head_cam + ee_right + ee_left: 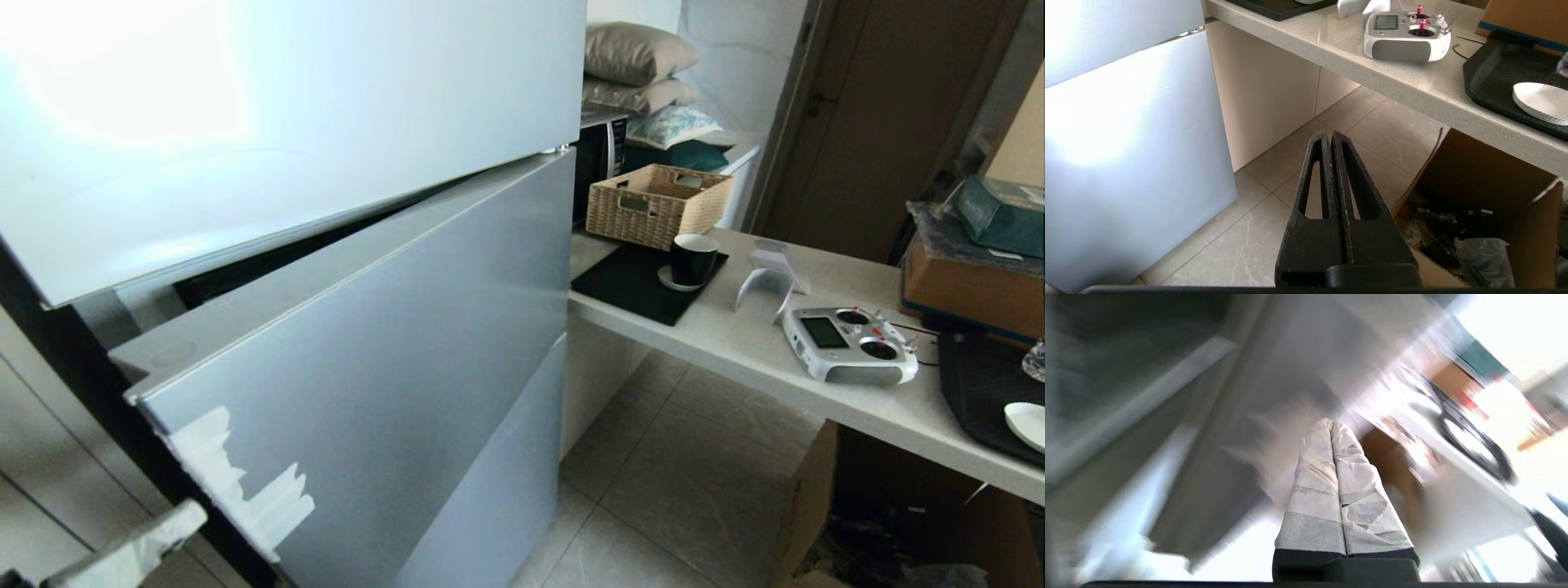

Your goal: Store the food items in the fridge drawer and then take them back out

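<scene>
The food items and the fridge drawer are hidden behind the fridge's doors. In the head view the grey middle fridge door [367, 343] stands slightly ajar, with a dark gap [245, 269] under the white upper door [286, 106]. My left gripper [184, 518] shows at the lower left, by the ajar door's near corner. Its white-wrapped fingers are pressed together, and nothing is between them in the blurred left wrist view [1331, 424]. My right gripper [1329, 134] is shut and empty, hanging over the tiled floor beside the fridge.
A pale counter [735, 343] runs right of the fridge with a wicker basket [657, 204], a dark cup [694, 260], a white remote controller [849, 343] and a black tray [1502, 77] holding a white plate [1541, 102]. An open cardboard box [1478, 196] sits under the counter.
</scene>
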Tool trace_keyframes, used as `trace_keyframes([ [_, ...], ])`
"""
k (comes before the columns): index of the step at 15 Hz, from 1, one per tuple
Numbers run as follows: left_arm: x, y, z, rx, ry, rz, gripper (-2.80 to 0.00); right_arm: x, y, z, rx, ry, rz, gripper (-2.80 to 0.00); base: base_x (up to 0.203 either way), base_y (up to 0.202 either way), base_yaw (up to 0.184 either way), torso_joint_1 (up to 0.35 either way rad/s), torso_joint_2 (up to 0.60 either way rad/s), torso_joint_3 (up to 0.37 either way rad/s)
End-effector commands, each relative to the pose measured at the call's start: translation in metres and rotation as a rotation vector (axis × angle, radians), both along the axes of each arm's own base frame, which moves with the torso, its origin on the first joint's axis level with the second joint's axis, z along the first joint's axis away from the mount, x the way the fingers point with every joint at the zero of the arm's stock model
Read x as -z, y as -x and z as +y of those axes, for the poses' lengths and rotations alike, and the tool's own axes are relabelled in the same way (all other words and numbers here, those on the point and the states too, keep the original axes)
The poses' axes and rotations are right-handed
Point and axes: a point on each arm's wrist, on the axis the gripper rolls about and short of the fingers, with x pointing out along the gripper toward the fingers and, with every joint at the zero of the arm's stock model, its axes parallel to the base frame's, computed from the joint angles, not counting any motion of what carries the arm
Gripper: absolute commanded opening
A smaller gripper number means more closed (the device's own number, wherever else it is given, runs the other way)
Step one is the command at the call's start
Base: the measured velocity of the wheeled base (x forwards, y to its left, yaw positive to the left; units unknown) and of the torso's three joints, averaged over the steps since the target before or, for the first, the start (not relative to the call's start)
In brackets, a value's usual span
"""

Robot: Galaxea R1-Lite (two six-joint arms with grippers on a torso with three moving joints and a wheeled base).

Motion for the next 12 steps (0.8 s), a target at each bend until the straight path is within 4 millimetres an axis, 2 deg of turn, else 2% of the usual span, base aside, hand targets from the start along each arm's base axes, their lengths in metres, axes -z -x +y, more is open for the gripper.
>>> trace_keyframes([
  [1, 0.007, 0.035, 0.003, 0.139, 0.019, -0.093, -2.80, 0.000, 0.000, 0.000, -0.002, 0.001, 0.001, -2.80, 0.000, 0.000, 0.000, 0.000, 0.00, 0.000],
  [4, 0.025, 0.062, 0.007, 0.226, 0.014, -0.062, -2.80, 0.000, 0.000, 0.000, -0.002, 0.001, 0.001, -2.80, 0.000, 0.000, 0.000, 0.000, 0.00, 0.000],
  [6, 0.024, 0.063, 0.008, 0.175, 0.009, -0.049, -2.80, 0.000, 0.000, 0.000, -0.002, 0.001, 0.001, -2.80, 0.000, 0.000, 0.000, 0.000, 0.00, 0.000],
  [9, 0.006, 0.034, 0.009, -0.114, -0.076, 0.041, -2.80, 0.000, 0.000, 0.000, -0.002, 0.002, 0.001, -2.80, 0.000, 0.000, 0.000, 0.000, 0.00, 0.000],
  [10, -0.005, 0.023, 0.009, -0.239, -0.106, 0.042, -2.80, 0.000, 0.000, 0.000, -0.002, 0.001, 0.001, -2.80, 0.000, 0.000, 0.000, 0.000, 0.00, 0.000],
  [12, -0.019, 0.004, 0.009, -0.366, -0.127, 0.025, -2.80, 0.000, 0.000, 0.000, -0.002, 0.001, 0.001, -2.80, 0.000, 0.000, 0.000, 0.000, 0.00, 0.000],
])
